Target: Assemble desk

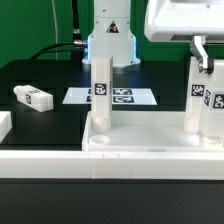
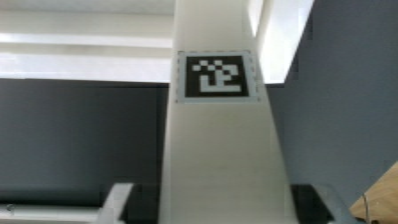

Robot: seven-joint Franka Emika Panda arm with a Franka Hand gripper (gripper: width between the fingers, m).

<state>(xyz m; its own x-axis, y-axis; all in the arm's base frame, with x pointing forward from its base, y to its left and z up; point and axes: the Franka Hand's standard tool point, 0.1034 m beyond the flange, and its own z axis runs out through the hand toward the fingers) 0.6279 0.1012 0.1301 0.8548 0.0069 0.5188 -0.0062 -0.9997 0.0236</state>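
The white desk tabletop lies at the front, on the exterior view's right. One square leg stands upright in its corner on the exterior view's left. A second tagged leg stands upright at the corner on the exterior view's right. My gripper comes down from above and is shut on the top of this leg. In the wrist view the leg with its black-and-white tag fills the gap of my gripper, with a dark finger on each side. A loose leg lies on the black table on the exterior view's left.
The marker board lies flat behind the tabletop. A long white rail runs along the front edge. Another white part shows at the exterior view's far left. The arm's base stands at the back.
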